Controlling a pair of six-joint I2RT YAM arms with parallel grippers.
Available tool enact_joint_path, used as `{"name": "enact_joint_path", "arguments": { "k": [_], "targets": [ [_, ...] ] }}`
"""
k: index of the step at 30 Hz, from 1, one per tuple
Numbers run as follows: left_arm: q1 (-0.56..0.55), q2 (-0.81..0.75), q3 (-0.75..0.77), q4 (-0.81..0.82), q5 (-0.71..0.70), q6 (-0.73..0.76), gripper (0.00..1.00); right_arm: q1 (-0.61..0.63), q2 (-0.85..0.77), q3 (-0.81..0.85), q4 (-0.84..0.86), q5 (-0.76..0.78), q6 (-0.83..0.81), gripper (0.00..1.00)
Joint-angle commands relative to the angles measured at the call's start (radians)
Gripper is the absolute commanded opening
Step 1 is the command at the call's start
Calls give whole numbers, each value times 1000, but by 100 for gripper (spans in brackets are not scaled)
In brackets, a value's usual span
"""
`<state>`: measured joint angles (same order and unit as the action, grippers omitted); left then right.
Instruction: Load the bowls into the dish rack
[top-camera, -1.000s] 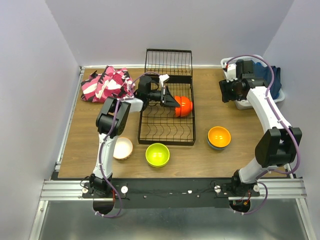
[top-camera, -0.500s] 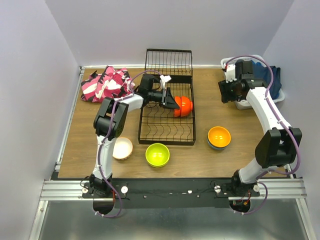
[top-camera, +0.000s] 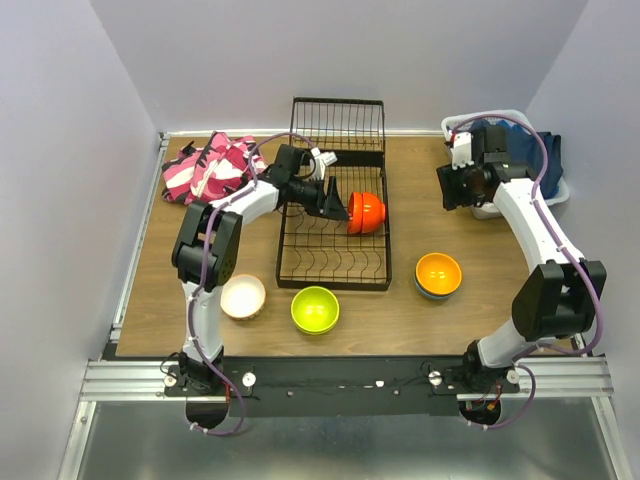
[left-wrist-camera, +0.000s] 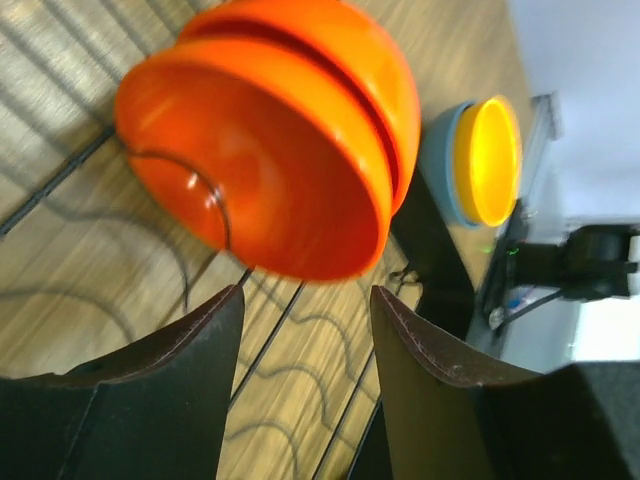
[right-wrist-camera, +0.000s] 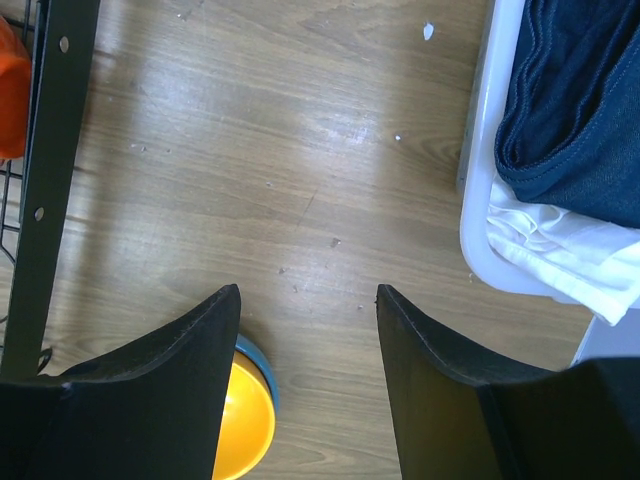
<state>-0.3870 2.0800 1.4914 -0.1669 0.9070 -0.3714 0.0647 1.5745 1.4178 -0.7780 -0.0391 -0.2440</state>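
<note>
The red-orange bowl stands on edge among the tines of the black wire dish rack. My left gripper is open just left of it, with only rack wire and wood between the fingers. The cream-white bowl and the lime green bowl sit on the table in front of the rack. The orange bowl rests inside the blue bowl. My right gripper hovers open above bare wood, beyond that stack.
A white basket holding dark blue and white cloth stands at the back right, close to my right gripper. A pink patterned cloth lies at the back left. The rack's upright wire section rises at its far end.
My left gripper has opened and let go of the red-orange bowl, which stays in the rack, and the left arm's elbow has swung leftward. The right arm has barely moved.
</note>
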Motion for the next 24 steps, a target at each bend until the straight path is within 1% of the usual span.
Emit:
{"name": "enact_joint_path", "arguments": {
  "k": [1,2,3,4,5,6,8,9,10,13,14,15,17,19,20,21,23,24],
  "targets": [
    [5,-103,-3,-253,-83,225,63,6,-42,-22,36,-28,3,65],
    [5,-112,-3,-287,-82,256,73,6,-45,-26,40,-31,3,66],
    [5,-130,-6,-352,-80,281,98,6,-51,-28,43,-33,2,66],
    [5,-142,-10,-387,-83,337,99,4,-56,-36,46,-36,2,66],
    [5,-159,-17,-417,-83,363,99,4,-62,-40,49,-36,3,66],
    [5,-207,-52,-449,-94,393,99,6,-68,-45,51,-38,3,66],
    [5,-271,-106,-456,-170,448,99,6,-88,-60,55,-41,3,66],
    [5,-337,-153,-462,-195,468,99,6,-94,-65,56,-44,5,66],
    [5,-371,-173,-467,-262,483,99,6,-108,-69,57,-45,5,66],
    [11,-504,-236,-462,-359,515,99,7,-128,-95,62,-53,5,66],
    [13,-543,-250,-456,-446,517,99,7,-139,-103,62,-56,8,66],
    [13,-611,-273,-448,-495,511,99,6,-142,-112,62,-61,8,66],
    [40,-655,-275,-474,-530,549,99,6,-148,-118,66,-67,8,66],
    [63,-678,-270,-534,-578,571,99,6,-154,-125,72,-74,14,67],
    [95,-687,-270,-555,-577,583,99,4,-157,-126,85,-74,12,67],
    [106,-711,-273,-616,-551,616,97,7,-160,-129,92,-76,14,67],
    [109,-747,-279,-705,-518,808,87,6,-159,-128,101,-77,15,67],
    [109,-786,-305,-797,-493,881,74,6,-160,-125,102,-79,14,67]
  ]
}}
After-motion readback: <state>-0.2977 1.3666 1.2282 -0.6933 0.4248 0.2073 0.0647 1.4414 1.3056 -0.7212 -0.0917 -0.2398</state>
